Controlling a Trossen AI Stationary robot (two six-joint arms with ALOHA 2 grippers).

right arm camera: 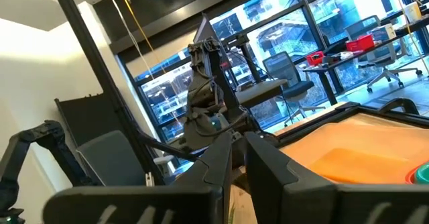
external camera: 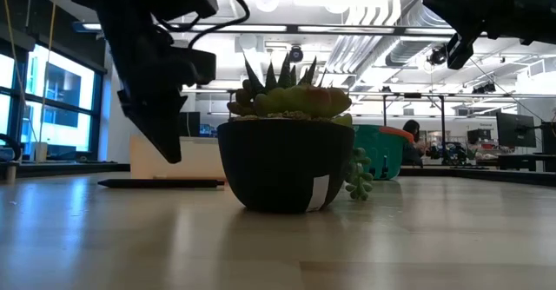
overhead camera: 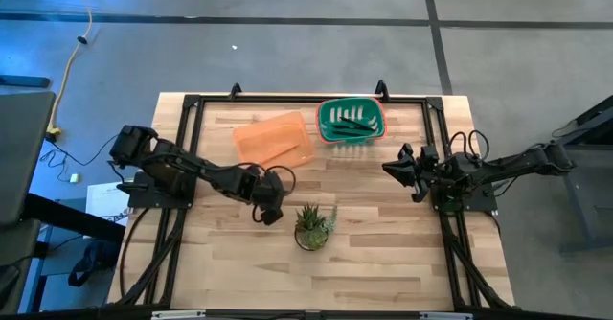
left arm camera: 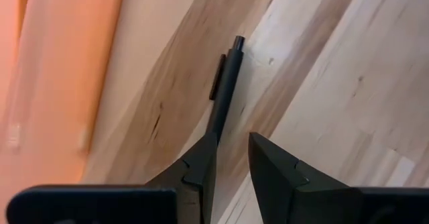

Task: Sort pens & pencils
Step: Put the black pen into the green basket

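Left gripper (left arm camera: pixel 231 158) slightly open, holding nothing; slim matte black clip pen (left arm camera: pixel 224 90) lies just ahead on pale wood-grain table (left arm camera: pixel 348 83), beside one finger. Right gripper (right arm camera: pixel 238 153) nearly closed, empty.

Both robot arms are matte black, built of jointed, boxy segments with rounded housings at the joints. Loose black cables loop along the left arm (overhead camera: pixel 192 173) near its wrist and bunch in coils over the right arm (overhead camera: pixel 498 167). Each arm stands on a black square-tube frame. The left hand (left arm camera: pixel 231 167) has two wedge-shaped black plastic fingers with stepped, angular edges, and the right hand (right arm camera: pixel 236 158) has the same tapered dark fingers.
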